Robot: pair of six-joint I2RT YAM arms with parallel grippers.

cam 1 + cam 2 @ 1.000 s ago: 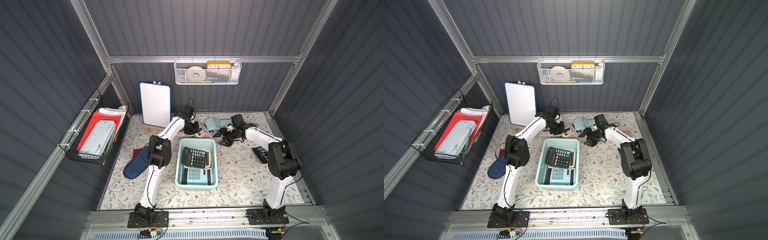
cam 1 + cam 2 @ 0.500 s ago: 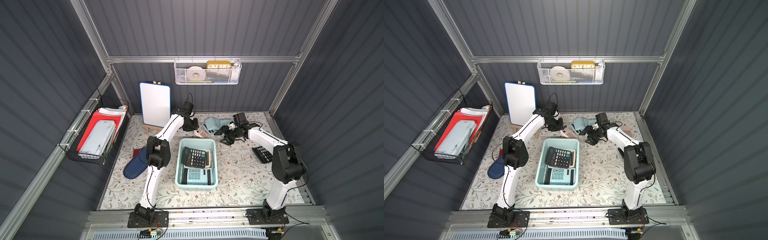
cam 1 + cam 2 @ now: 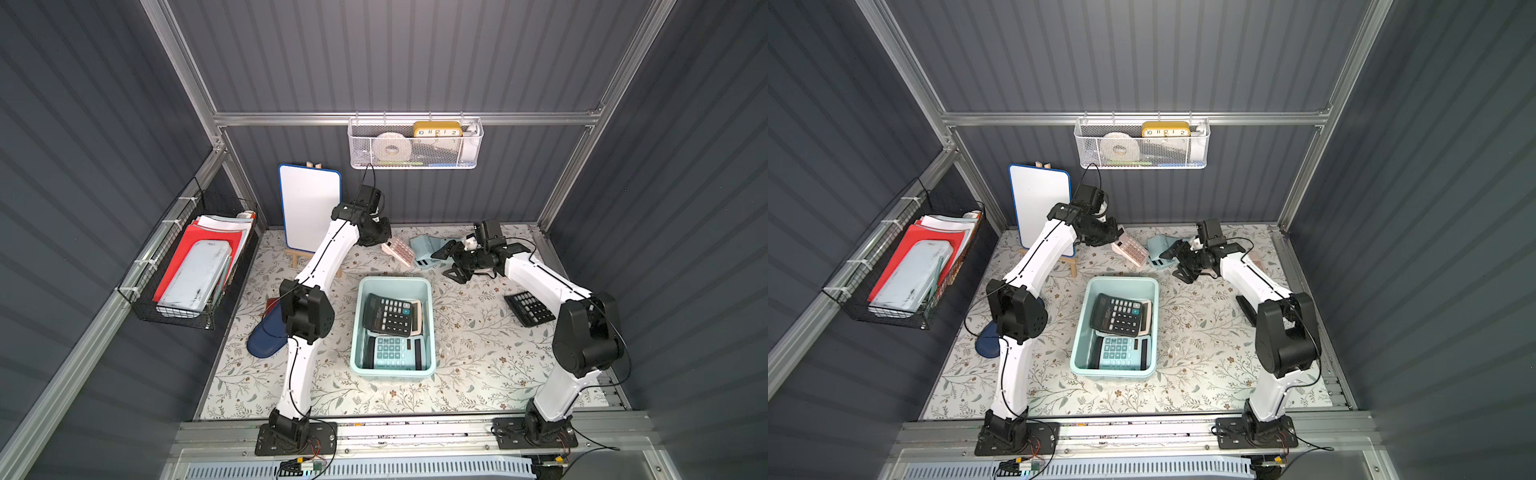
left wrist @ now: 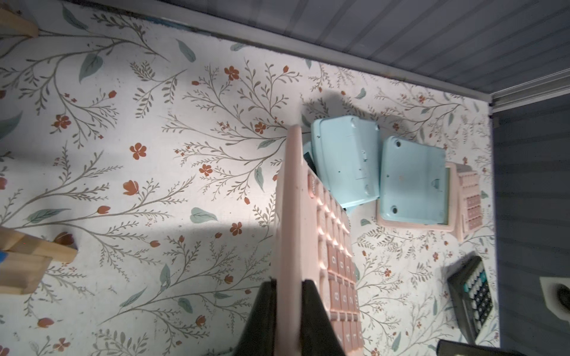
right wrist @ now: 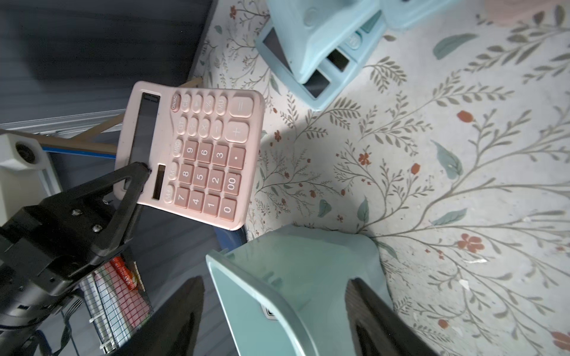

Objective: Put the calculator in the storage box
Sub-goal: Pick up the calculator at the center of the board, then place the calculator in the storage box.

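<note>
Left gripper [image 4: 288, 286] is being shown clamped on pink calculator [image 3: 398, 251], upper centre of frame above storage box [image 3: 392, 372]; right gripper [image 5: 274, 282] is being shown spread wide, empty.

White arms [image 3: 332, 253] with black joints [image 3: 306, 311] and cables [image 3: 289, 374].

The pink calculator [image 5: 197, 151] carried the clearest lettering, seen in the right wrist view; its top keys read ON/AC, CE, %, MU and =; below stood GT, MRC, M- and M+ (these last faint); its digits ran 9 6 3, then 8 5 2 00, then 7 4 1 0; in both top views the yellow clock [image 3: 437, 129] [image 3: 1165, 129] in the white mesh basket [image 3: 415, 160] showed 10, 11, 12, 1, 2.
</note>
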